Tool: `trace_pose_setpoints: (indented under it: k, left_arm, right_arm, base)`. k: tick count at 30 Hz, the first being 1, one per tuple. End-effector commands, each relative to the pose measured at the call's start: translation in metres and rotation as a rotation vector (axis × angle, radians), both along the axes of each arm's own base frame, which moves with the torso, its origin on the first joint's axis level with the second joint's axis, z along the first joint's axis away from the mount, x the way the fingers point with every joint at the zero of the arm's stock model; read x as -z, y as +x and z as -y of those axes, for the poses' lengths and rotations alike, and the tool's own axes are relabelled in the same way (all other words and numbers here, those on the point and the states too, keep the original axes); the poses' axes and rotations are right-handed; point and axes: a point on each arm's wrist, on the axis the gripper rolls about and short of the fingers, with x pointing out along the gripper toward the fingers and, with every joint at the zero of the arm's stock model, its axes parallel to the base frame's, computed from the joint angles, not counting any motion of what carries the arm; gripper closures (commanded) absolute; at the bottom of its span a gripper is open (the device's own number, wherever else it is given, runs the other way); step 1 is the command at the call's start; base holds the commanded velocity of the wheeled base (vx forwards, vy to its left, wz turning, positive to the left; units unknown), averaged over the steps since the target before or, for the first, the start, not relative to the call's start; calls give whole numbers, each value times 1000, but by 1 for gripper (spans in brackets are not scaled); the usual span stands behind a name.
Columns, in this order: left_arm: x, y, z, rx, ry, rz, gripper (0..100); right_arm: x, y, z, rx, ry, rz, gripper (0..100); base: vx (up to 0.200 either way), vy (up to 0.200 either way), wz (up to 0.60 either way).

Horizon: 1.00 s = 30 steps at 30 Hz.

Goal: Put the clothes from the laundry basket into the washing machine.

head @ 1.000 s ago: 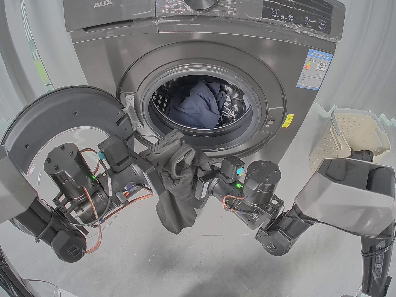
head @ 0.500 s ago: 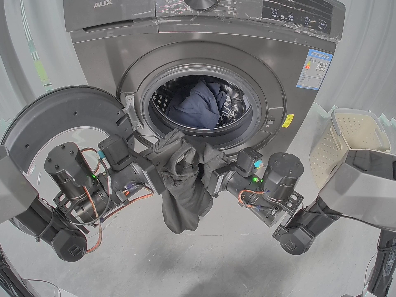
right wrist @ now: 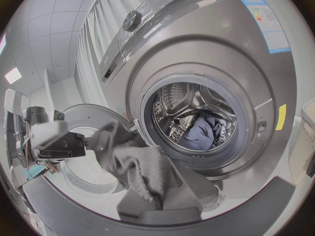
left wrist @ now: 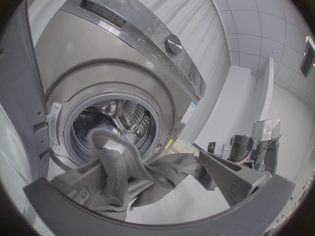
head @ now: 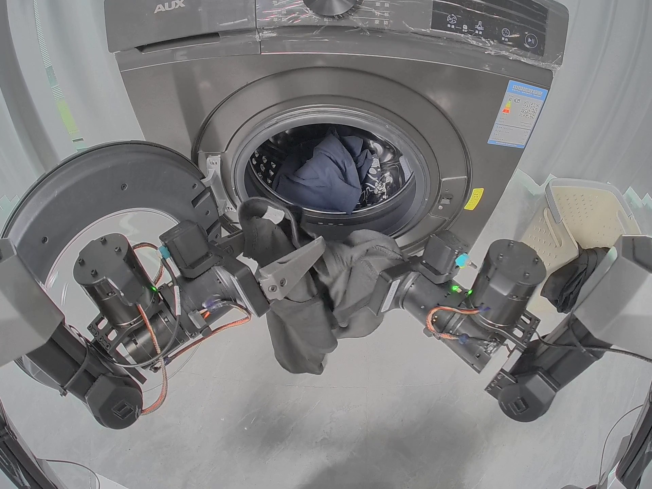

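A dark grey garment (head: 319,293) hangs in front of the washing machine (head: 170,83), just below its round opening. My right gripper (head: 382,281) is shut on the garment's right side, seen bunched between its fingers (right wrist: 164,210) in the right wrist view. My left gripper (head: 282,231) is open; the garment (left wrist: 115,177) loops over one finger while the other finger (head: 293,266) is bare. Navy clothes (head: 326,171) lie inside the drum. The cream laundry basket (head: 591,212) stands at the right, with a dark cloth (head: 569,281) at its front.
The washer door (head: 102,185) is swung open on the left, close behind my left arm. Bare grey floor (head: 339,429) lies below the hanging garment. The drum rim (head: 421,171) is a short way above both grippers.
My right arm moved right, pulling the garment with it. My left gripper opened, so the garment now only drapes over one of its fingers.
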Motion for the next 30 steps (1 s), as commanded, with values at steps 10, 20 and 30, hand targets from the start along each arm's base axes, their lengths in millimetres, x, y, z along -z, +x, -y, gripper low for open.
trace_pose_setpoints:
  k: [10,20,30]
  left_arm:
    - [41,2,4,5,85,-127,0]
    - [87,3,6,19,178,-271,0]
    - [131,15,13,17,280,-331,0]
  right_arm:
    - [-30,-35,37,-11,36,50,100]
    - [-53,-30,42,14,97,120,100]
    - [-55,-28,42,24,105,124,100]
  base:
    - [0,0,0]
    - [0,0,0]
    - [0,0,0]
